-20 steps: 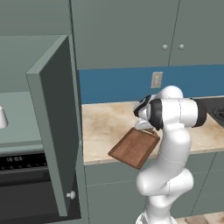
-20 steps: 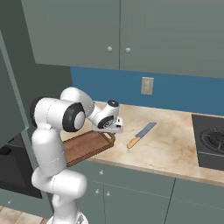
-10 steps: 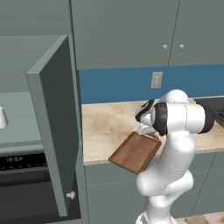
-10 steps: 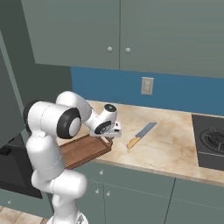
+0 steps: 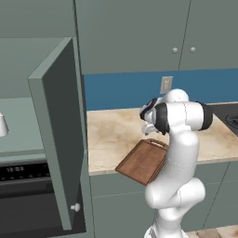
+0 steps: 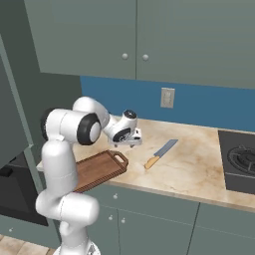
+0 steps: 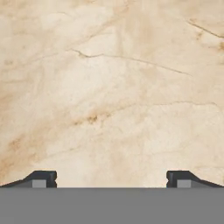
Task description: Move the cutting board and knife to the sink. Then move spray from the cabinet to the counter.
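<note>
Where the arm bends at centre right of the left base view, the board (image 5: 145,161) lies lower centre on the counter (image 5: 111,135), overhanging its front edge. A cabinet (image 5: 28,139) at left has its door (image 5: 60,135) swung open, and a pale bottle (image 5: 3,124) sits at the far left edge.

From the right base view, the gripper (image 6: 130,141) hangs at centre just above the counter, beyond the board's loop handle; the knife (image 6: 160,153) lies right of it, apart.

Seen from the hand view, the fingertips (image 7: 41,178) stand wide apart over bare marble, holding nothing.
</note>
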Controlling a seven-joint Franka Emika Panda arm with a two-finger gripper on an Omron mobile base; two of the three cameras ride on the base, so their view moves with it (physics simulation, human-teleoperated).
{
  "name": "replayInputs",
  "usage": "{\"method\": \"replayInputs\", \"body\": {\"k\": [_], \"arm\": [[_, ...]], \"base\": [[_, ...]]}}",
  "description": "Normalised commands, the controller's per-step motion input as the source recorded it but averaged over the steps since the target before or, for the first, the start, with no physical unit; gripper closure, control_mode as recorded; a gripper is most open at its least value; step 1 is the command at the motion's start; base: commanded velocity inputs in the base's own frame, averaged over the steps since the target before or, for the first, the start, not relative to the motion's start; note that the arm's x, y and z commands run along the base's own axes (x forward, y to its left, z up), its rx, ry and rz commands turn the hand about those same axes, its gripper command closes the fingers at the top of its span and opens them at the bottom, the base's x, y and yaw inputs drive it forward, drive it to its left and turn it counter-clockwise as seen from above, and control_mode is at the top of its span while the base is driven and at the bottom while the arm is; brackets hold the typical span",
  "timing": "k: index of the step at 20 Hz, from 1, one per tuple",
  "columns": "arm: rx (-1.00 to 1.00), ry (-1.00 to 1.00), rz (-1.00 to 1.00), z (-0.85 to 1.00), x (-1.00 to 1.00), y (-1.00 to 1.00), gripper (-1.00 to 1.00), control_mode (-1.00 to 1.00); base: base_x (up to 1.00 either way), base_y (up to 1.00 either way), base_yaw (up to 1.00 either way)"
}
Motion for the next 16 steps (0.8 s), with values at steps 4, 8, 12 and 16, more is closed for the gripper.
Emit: {"method": "replayInputs", "body": {"k": [4,8,12,16], "arm": [[0.04,-0.11,0.00,0.07,-0.08,-0.36,-1.00,-1.00],[0.02,-0.09,0.00,0.13,-0.35,-0.17,-1.00,-1.00],[0.03,-0.04,0.00,0.67,-0.32,-0.24,-1.00,-1.00],[0.01,-0.02,0.00,0.76,-0.38,-0.13,-1.00,-1.00]], "base": [[0.00,0.00,0.00],[0.00,0.00,0.00],[0.00,0.00,0.00],[0.00,0.00,0.00]]}}
